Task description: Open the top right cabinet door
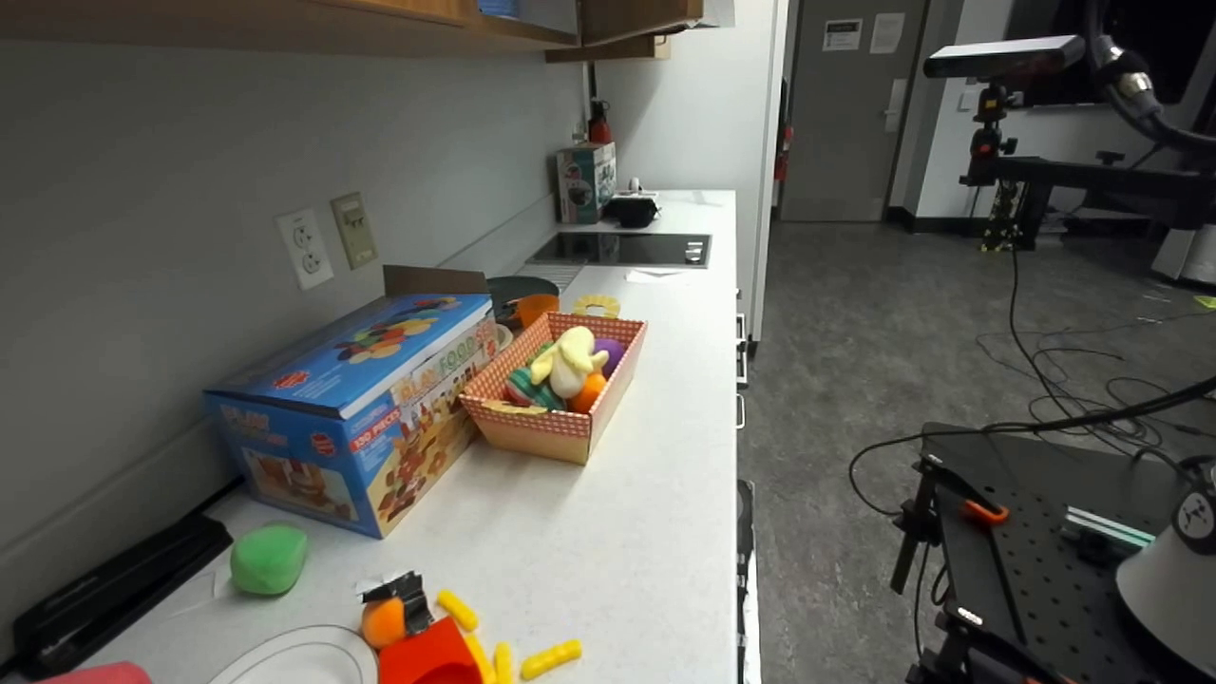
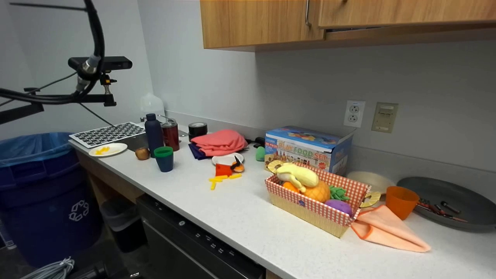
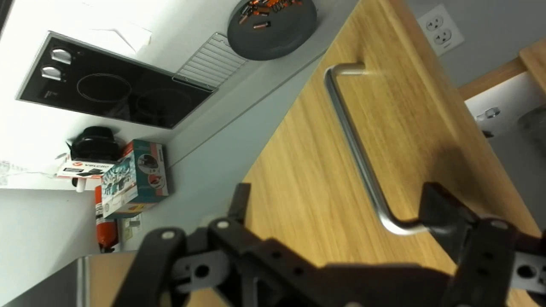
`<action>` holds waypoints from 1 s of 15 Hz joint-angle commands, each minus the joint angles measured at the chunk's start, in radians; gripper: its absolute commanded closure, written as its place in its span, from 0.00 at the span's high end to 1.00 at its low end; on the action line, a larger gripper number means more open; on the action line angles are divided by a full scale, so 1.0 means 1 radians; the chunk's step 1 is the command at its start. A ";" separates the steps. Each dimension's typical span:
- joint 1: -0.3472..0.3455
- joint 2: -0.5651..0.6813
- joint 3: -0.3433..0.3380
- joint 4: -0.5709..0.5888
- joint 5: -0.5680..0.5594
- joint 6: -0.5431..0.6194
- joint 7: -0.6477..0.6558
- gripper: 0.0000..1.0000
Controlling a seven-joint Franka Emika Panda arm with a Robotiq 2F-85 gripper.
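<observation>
End effector (image 3: 337, 200): spread wide in the wrist view; its dark fingers (image 3: 445, 215) stand well apart, with part of a metal handle (image 3: 357, 150) seen between them; one end of the handle slips behind a finger, and I cannot tell whether they touch;
Top right cabinet door (image 3: 305, 166): directly in front of the end effector, plain light tan wood bearing the handle; in an exterior view it shows partly at the top edge, angled out from the wall cabinet (image 1: 332, 27);
Counter (image 1: 655, 475): white, along the wall (image 1: 142, 190); a blue play-food box (image 1: 285, 418) sits just beside a red-checked basket (image 1: 541, 437) of toy fruit (image 1: 570, 366); in an exterior view a peach cloth (image 2: 387, 230), an orange cup (image 2: 401, 203) and a dark pan (image 2: 476, 190) sit near the basket;
Far stretch of counter: a black cooktop (image 1: 617, 249); a green-and-white box (image 1: 586, 182) stands beyond it;
Grey floor (image 1: 826, 380): runs back to a grey door (image 1: 845, 133) with two papers (image 1: 842, 35); a blue recycling bin (image 2: 35, 205) stands near the counter
</observation>
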 commanded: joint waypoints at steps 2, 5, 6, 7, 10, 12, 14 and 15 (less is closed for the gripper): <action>-0.005 0.173 0.027 0.254 -0.059 -0.180 -0.007 1.00; -0.015 0.214 0.043 0.321 -0.117 -0.267 0.025 1.00; -0.017 0.217 0.048 0.338 -0.141 -0.296 0.036 1.00; -0.030 0.222 0.059 0.349 -0.187 -0.317 0.065 1.00; -0.044 0.219 0.076 0.376 -0.312 -0.409 0.134 1.00; -0.043 0.211 0.082 0.387 -0.369 -0.460 0.163 1.00; -0.042 0.193 0.084 0.388 -0.386 -0.483 0.173 1.00; -0.041 0.184 0.086 0.386 -0.394 -0.494 0.176 1.00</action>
